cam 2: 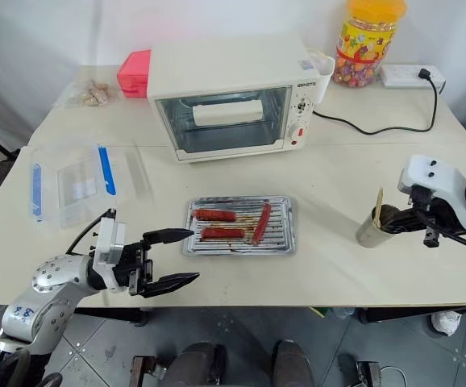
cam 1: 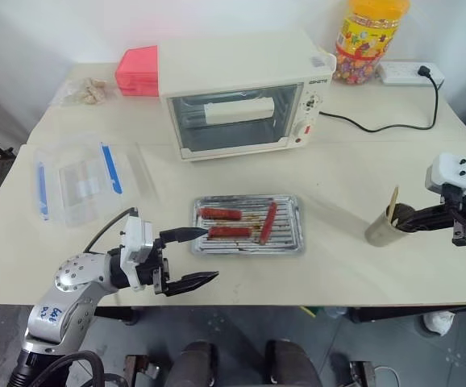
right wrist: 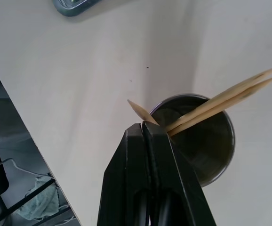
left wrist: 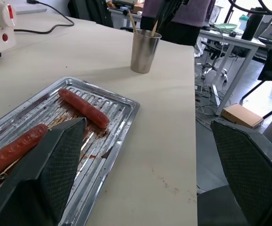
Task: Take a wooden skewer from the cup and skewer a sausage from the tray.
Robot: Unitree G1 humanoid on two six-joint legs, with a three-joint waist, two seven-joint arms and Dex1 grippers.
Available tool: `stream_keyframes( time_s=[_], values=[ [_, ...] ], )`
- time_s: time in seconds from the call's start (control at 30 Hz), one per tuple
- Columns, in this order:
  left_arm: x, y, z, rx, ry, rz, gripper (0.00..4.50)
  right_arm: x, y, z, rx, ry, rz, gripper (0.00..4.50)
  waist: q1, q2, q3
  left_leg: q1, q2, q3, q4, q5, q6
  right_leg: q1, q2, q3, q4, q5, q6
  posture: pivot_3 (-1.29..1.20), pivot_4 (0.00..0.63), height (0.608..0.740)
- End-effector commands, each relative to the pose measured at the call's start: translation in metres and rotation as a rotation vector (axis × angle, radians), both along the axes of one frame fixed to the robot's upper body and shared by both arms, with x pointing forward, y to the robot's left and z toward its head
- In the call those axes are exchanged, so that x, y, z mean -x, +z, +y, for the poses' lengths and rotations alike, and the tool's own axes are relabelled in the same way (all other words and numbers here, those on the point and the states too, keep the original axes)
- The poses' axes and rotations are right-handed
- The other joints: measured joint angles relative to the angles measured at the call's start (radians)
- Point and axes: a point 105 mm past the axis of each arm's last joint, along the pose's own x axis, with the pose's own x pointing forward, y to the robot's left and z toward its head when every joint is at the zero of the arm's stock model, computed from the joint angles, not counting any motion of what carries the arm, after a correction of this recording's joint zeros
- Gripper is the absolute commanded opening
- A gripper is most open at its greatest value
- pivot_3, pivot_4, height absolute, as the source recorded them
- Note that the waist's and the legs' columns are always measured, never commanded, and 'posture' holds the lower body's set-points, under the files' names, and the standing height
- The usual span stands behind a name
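The silver tray point(cam 1: 298, 242) lies at the middle front of the table with three red-brown sausages point(cam 1: 219, 214) point(cam 1: 230, 232) point(cam 1: 268, 222) on it. My left gripper point(cam 1: 209, 255) hangs open and level just left of the tray, one finger over its corner near a sausage point(left wrist: 82, 107). At the right stands the cup point(cam 1: 380, 231) with wooden skewers point(right wrist: 220, 99) leaning out of it. My right gripper point(right wrist: 143, 125) is shut at the cup's rim. Its fingertips rest against one skewer point(right wrist: 137, 107); I cannot tell whether that stick is pinched.
A white toaster oven point(cam 1: 241, 93) stands behind the tray. A clear plastic box with blue clips point(cam 1: 80, 181) lies at the left, a pink box point(cam 1: 136, 71) behind it. A candy jar point(cam 1: 366, 40), power strip point(cam 1: 410, 72) and black cord point(cam 1: 378, 126) are at the back right.
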Motion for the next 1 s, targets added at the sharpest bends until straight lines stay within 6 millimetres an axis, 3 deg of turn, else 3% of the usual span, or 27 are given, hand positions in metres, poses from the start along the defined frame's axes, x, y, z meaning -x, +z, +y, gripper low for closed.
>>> stream_keyframes(
  time_s=[0.03, 0.2, 0.63, 0.7, 0.9, 1.0],
  values=[
    [0.0, 0.008, 0.002, 0.002, 0.006, -0.041, 4.5, 0.003, 0.013, -0.002, 0.028, 0.009, -0.026, 0.58, 0.0, 0.0, 0.0, 0.0, 0.0, 0.0, 0.0, 0.0, 0.0, 0.0, 0.0, 0.0, 0.0, 0.0, 0.0, 0.0, 0.15, 0.74],
    [-0.001, 0.008, 0.001, 0.004, 0.005, -0.041, 4.5, -0.004, 0.015, 0.008, 0.017, 0.047, -0.079, 2.21, -0.001, 0.0, 0.0, 0.0, 0.0, 0.0, 0.0, 0.0, 0.0, 0.0, 0.0, 0.0, 0.0, 0.0, 0.0, 0.0, 0.15, 0.74],
    [-0.001, 0.008, 0.0, 0.005, 0.01, -0.044, 4.5, -0.012, 0.004, 0.009, 0.093, 0.023, -0.069, 2.21, -0.001, 0.0, 0.0, 0.0, 0.0, 0.0, 0.0, 0.0, 0.0, -0.001, 0.0, 0.0, 0.0, 0.0, 0.0, 0.0, 0.15, 0.74],
    [-0.001, 0.008, 0.001, 0.005, 0.012, -0.044, 4.5, -0.014, 0.005, 0.008, 0.091, 0.016, -0.079, 1.84, 0.0, 0.0, 0.0, 0.0, 0.0, 0.0, 0.0, 0.0, 0.0, -0.001, 0.0, 0.0, 0.0, 0.0, 0.0, 0.0, 0.15, 0.74],
    [0.0, 0.007, 0.001, 0.006, 0.015, -0.042, 4.5, -0.015, 0.005, 0.009, 0.083, 0.016, -0.078, 0.06, -0.001, 0.0, 0.0, 0.0, 0.0, 0.0, 0.0, 0.0, 0.0, -0.001, 0.0, 0.0, 0.0, 0.0, 0.0, 0.0, 0.15, 0.74],
    [0.0, 0.007, 0.001, 0.007, 0.017, -0.041, 4.5, -0.013, 0.007, 0.008, 0.076, 0.018, -0.071, 0.06, 0.0, 0.0, 0.0, 0.0, 0.0, 0.0, 0.0, 0.0, 0.0, 0.0, 0.0, 0.0, 0.0, 0.0, 0.0, 0.0, 0.15, 0.74]
  ],
)
